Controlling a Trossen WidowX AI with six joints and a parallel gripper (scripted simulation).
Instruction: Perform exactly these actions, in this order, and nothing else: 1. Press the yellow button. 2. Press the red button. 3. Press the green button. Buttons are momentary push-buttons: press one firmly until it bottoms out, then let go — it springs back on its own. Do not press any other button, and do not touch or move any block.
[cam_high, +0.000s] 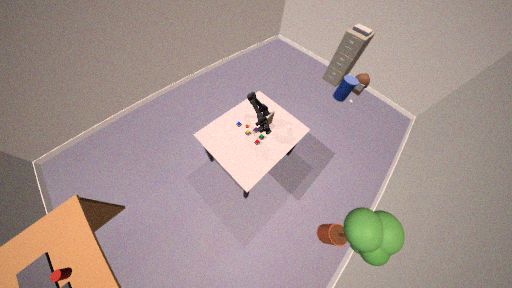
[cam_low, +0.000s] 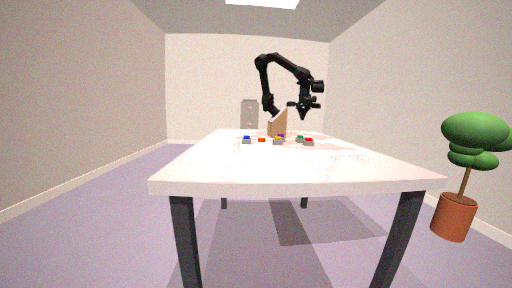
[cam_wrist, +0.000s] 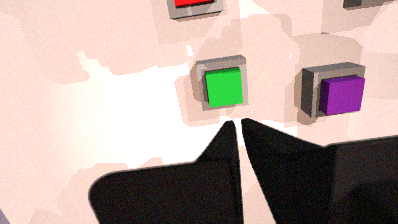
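Observation:
The green button stands raised in its grey housing, just beyond the fingertips in the wrist view. My gripper is shut and empty, its tips pointing down well above the table. The red button is at the top edge of the wrist view, partly cut off. The yellow button stands to the left of the green and red ones in the exterior view. None of these buttons is touched.
A purple button is right of the green one in the wrist view. A blue button and an orange block are farther off. A brown upright panel stands near the arm's base on the table.

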